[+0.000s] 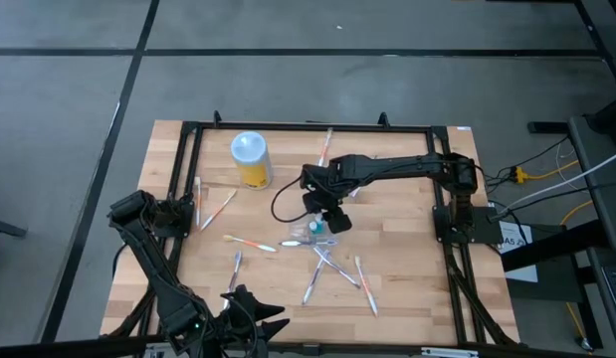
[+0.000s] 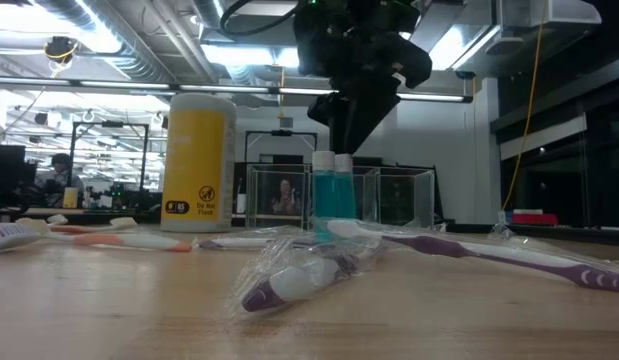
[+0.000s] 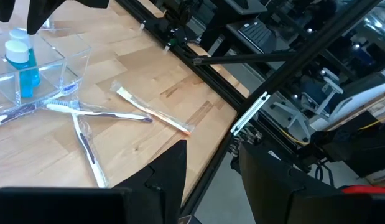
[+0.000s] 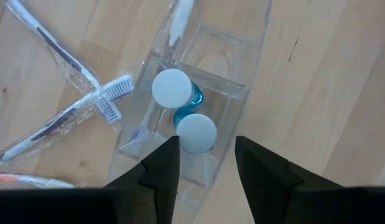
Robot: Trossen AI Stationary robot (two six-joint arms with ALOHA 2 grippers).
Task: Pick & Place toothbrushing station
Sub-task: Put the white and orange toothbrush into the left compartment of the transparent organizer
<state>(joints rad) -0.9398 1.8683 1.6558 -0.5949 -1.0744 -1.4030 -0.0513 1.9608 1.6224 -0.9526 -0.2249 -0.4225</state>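
Observation:
A clear, compartmented holder (image 4: 232, 53) stands mid-table on its base, with two blue bottles with white caps (image 4: 172, 87) upright inside. My right gripper (image 4: 208, 146) hangs open right over it, pointing steeply down. Its fingers straddle the nearer cap (image 4: 196, 132) from above. In the low view the fingertips (image 2: 351, 140) end at cap height. Several plastic-wrapped toothbrushes (image 1: 332, 264) lie flat around the holder. My left gripper (image 3: 211, 186) waits open near the front edge with nothing between its fingers. My right gripper comes down from above with one finger on each side of the nearer bottle's white cap (image 4: 196, 132). I cannot tell whether the fingertips touch the cap or the holder's rim. The bottle stands upright in the holder on the table.
A yellow canister with a white lid (image 1: 250, 159) stands at the far left of the board. A black frame (image 1: 308, 127) borders the wooden top. Crossed toothbrushes (image 3: 86, 118) lie between the holder and my left gripper. More toothbrushes (image 1: 218, 209) lie on the left side.

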